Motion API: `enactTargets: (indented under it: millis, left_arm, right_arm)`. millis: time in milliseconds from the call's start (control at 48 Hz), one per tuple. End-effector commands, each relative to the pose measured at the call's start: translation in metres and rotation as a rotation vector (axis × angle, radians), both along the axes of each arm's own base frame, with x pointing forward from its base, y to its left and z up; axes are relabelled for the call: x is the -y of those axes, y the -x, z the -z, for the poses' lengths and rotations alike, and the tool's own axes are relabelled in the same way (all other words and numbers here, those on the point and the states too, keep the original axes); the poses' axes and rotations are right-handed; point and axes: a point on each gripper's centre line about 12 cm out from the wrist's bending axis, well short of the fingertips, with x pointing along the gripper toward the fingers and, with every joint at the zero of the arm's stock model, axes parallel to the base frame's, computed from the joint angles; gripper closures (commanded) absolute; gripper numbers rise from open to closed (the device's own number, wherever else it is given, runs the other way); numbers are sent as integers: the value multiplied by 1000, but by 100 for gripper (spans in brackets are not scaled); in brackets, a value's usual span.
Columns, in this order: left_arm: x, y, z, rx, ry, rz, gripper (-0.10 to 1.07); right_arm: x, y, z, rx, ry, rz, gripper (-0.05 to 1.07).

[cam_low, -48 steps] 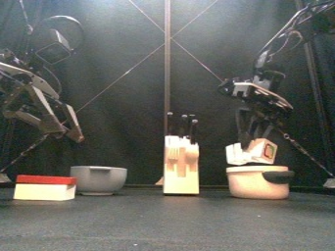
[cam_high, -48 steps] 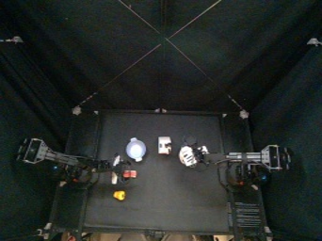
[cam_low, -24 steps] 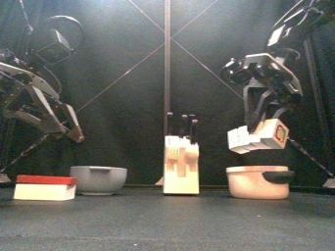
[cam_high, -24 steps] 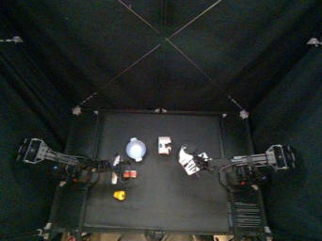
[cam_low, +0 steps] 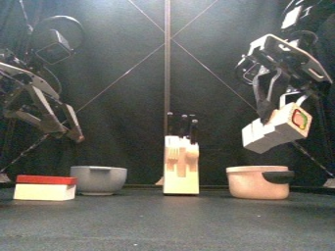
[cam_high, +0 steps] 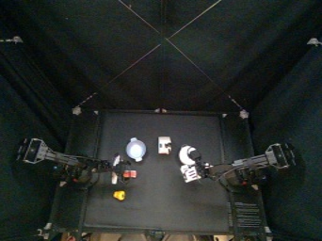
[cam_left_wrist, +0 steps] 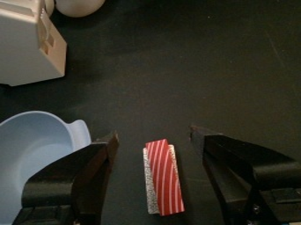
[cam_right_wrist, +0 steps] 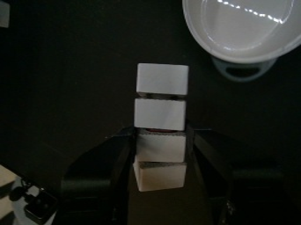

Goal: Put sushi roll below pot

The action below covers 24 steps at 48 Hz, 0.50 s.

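The black table [cam_high: 151, 215] carries everything but the task's thing, which hangs in the air.

The right arm [cam_low: 277, 61] comes down from the right. Its gripper [cam_right_wrist: 161, 151] is clamped on the sushi roll [cam_low: 275, 129], with the jaws set wide on either side of the end nearest the wrist.

In the right wrist view the roll is a long white bar crossed by dark bands. Its long axis runs straight out from between the jaws.

From the front the roll is tilted, its right end higher. That end face shows a red and green mark. The roll hangs clear above the rim of the pot [cam_low: 260, 181], over the pot's right part.

From above, the roll sits just on the near side of the pot, close to it.

The left arm [cam_low: 37, 96] rests at the left side of the table. Its gripper [cam_left_wrist: 154, 137] has the jaws spread and holds nothing. A red-striped piece [cam_left_wrist: 163, 176] lies on the table beneath the gap between them.

The whitish knife block [cam_low: 179, 165] stands upright in the middle. The pot is to its right and the bluish-grey bowl [cam_low: 98, 178] to its left.

A red and white block [cam_low: 46, 186] lies at the far left in the front view. A small yellow piece [cam_high: 120, 195] lies nearer the front edge, left of centre.
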Motion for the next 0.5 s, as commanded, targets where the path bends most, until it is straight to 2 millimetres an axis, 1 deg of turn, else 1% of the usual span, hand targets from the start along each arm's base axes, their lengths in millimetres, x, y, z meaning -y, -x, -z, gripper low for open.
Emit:
enactTargets:
  millis: [0,125,271,396,479]
  left_arm:
    - [1,-6,-7,29,-7,6,0]
    - [1,-7,-9,33,-22,20,0]
    - [2,-8,-10,39,-41,39,0]
    - [2,-9,-12,45,-42,40,0]
    - [2,-10,-12,46,-43,41,0]
  right_arm:
    - [-15,-3,-11,45,-25,42,39]
    - [-29,-1,-9,52,-37,120,39]
    - [-36,5,-9,66,-4,208,39]
    - [-44,4,-11,94,-20,250,39]
    - [-50,2,-5,85,-30,268,39]
